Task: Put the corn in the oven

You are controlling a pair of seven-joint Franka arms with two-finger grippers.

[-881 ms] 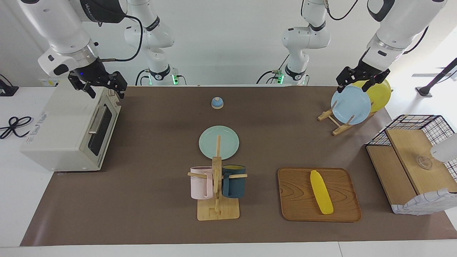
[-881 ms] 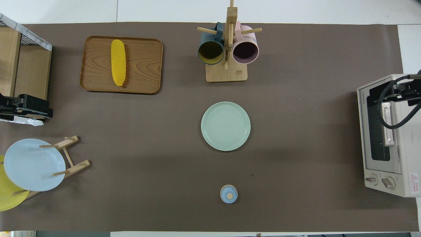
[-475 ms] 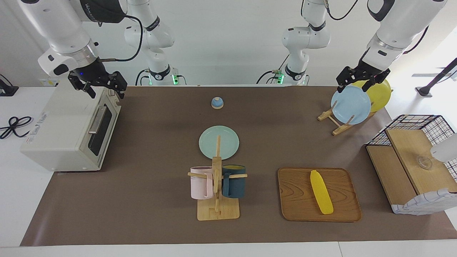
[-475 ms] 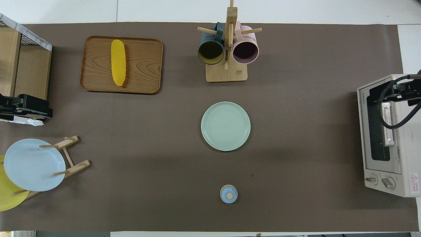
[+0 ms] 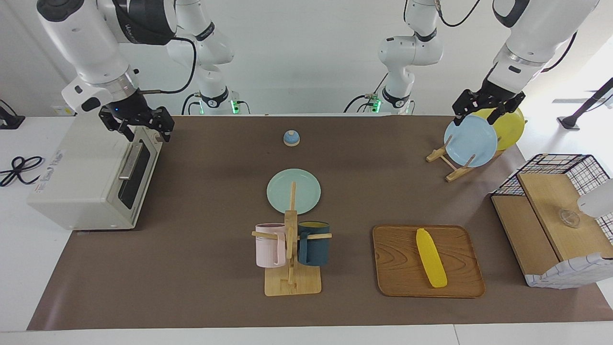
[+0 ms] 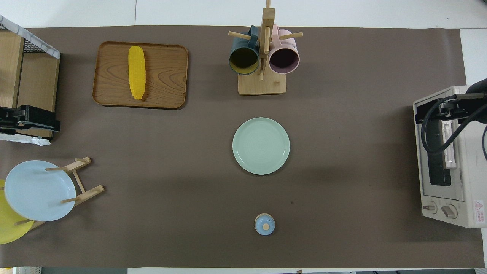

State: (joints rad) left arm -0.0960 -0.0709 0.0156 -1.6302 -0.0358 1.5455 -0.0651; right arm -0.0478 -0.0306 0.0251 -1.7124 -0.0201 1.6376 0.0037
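My right gripper (image 5: 142, 125) hangs fingers spread and empty over the top front edge of the shut oven (image 5: 91, 172). My left gripper (image 5: 488, 108), also spread, hovers above the edge of the wooden crate. The corn (image 5: 431, 257) lies on the wooden tray (image 5: 397, 263).

Little legible text. Oven (image 6: 470, 160): red-and-white warning sticker (image 6: 479, 210) on top near dial end, well away from right claw (image 6: 437, 113) over door's other end; wording too small to read. Faint brand lettering on door frame just under that claw, unreadable. Oven's top panel: blue printed lettering (image 5: 48, 171), below and aside of right claw (image 5: 139, 125), unreadable. Right arm's dark upper link: white lettering (image 5: 128, 28), partly cut, unreadable.
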